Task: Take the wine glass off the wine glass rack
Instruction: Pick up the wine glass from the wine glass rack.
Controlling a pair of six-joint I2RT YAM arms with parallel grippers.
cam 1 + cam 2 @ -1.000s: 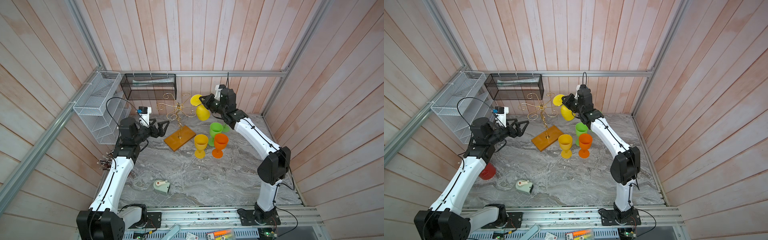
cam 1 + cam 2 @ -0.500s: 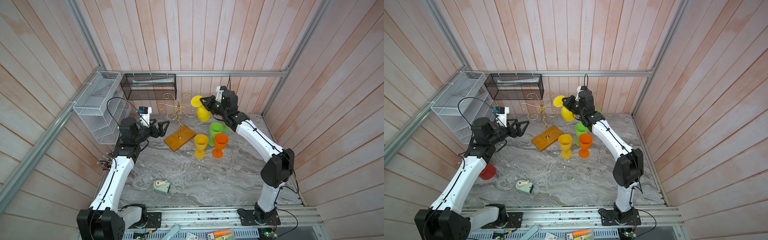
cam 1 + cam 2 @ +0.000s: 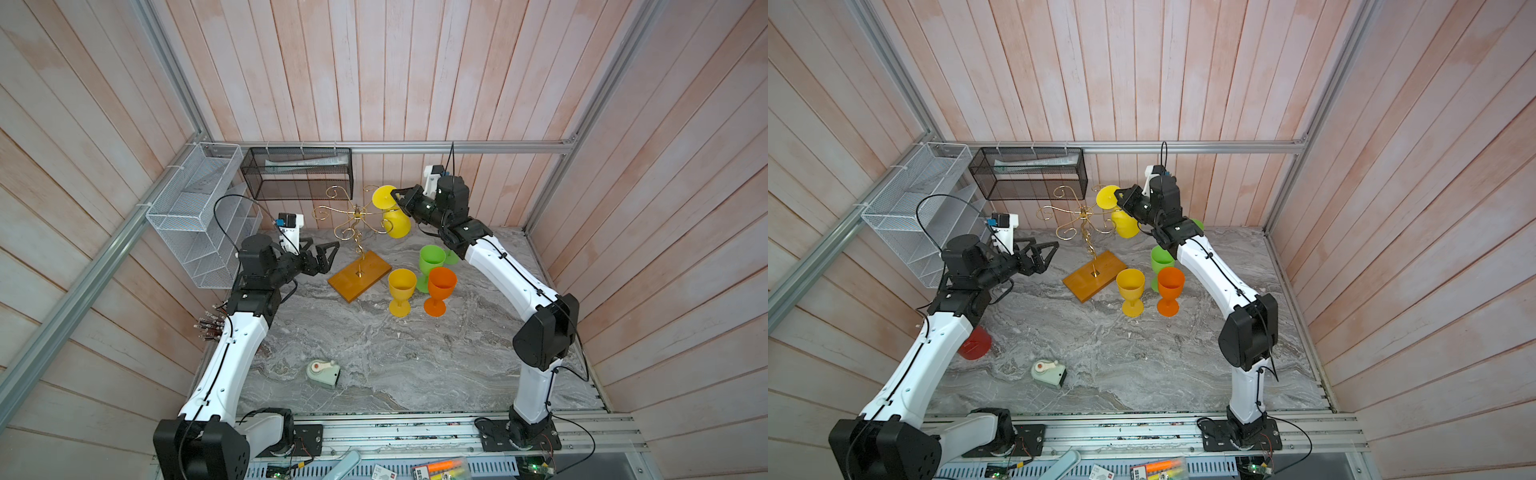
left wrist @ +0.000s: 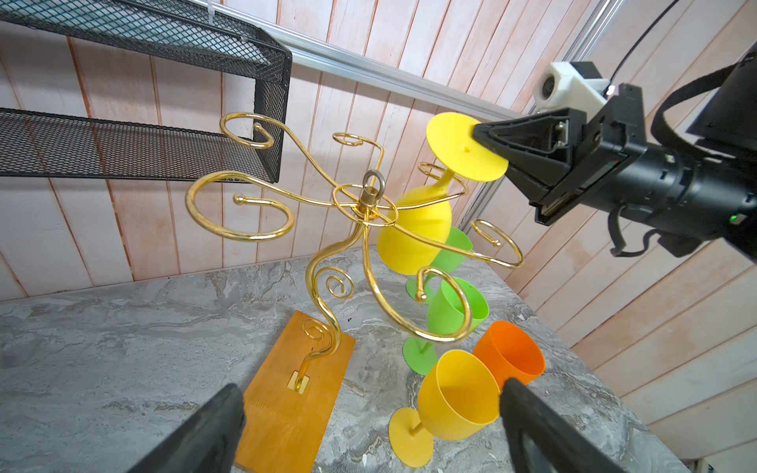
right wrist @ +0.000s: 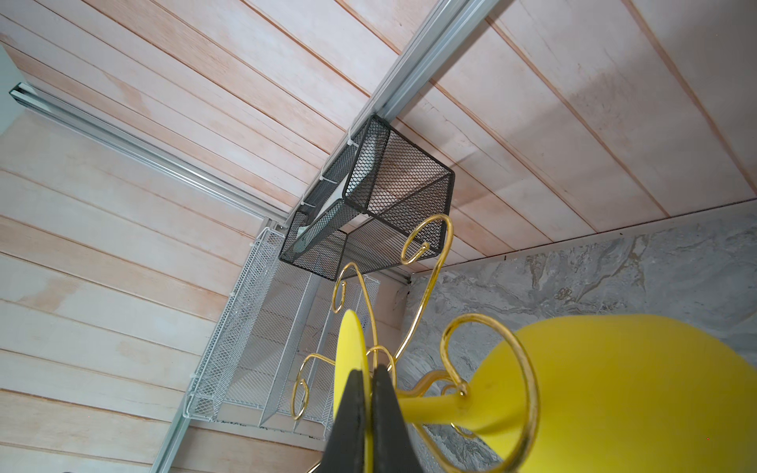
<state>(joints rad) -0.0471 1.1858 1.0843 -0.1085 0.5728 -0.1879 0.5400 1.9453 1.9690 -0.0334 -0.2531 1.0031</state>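
While the yellow plastic wine glass (image 4: pixel 409 237) hangs bowl-down and tilted, its stem is threaded through a scroll arm of the thin gold wire wine glass rack (image 3: pixel 357 216). That arm is at 3 o'clock from the rack's hub (top view, 12 o'clock = back wall). Not yet free.

- Right fingers (image 4: pixel 516 135): closed flat on the rim of the glass's round foot, reaching in from 3 o'clock. Right wrist view shows a wire curl around the stem just under the foot.
- Left fingers (image 3: pixel 332 249): spread wide, empty, at 9 o'clock of the rack and pointing at it. Clear of both the wire and the orange-brown base.
- At 3–4 o'clock from the base, upright and bunched together on the grey marble counter (image 3: pixel 374 353): amber plastic goblet (image 3: pixel 402 286), orange plastic goblet (image 3: pixel 441 284), green plastic goblet (image 3: pixel 431 257). A second green one is mostly hidden behind the right arm.
- Black mesh wall basket (image 3: pixel 297 174) at 11 o'clock, white wire wall shelf (image 3: pixel 195 216) at 9–10 o'clock.

Progress, my reading: the grasp is made and removal has not happened. Left to do: slide the stem out of the scroll's open end, carry the glass clear, set it down. The light rack may drag along with the pull.
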